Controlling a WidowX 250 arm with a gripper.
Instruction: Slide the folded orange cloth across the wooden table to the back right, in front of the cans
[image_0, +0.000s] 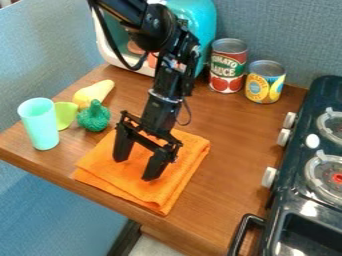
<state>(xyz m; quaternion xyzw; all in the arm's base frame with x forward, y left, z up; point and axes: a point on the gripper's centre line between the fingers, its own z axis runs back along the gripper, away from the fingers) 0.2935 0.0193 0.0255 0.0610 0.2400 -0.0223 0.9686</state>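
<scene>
Jaws wide apart over a folded orange cloth

Nothing sits between the tips of the black gripper (135, 168), which hangs down over the middle of the cloth (130, 175). Whether the tips touch the cloth or stop just above it, I cannot tell. Hanging steeply with that spread, it seems set to come at the cloth from above, since something so flat offers little side to grasp.

The cloth lies near the front edge of the wooden table (234, 135), probably to give the arm room. Two cans (228, 66) stand upright by the back wall, beside a teal and white box (200, 17), likely kept out of the way. A pale green cup (40, 125), a yellow toy squash (93, 95) and a green toy vegetable (93, 117) are grouped to its left; the stove (304, 150) bounds the right.

Bright orange and soft-looking, the cloth is folded into a rough square, turned askew to the table. Its stacked layers show along the front edge, slightly uneven, with a rounded near corner and faint creases on top.
</scene>
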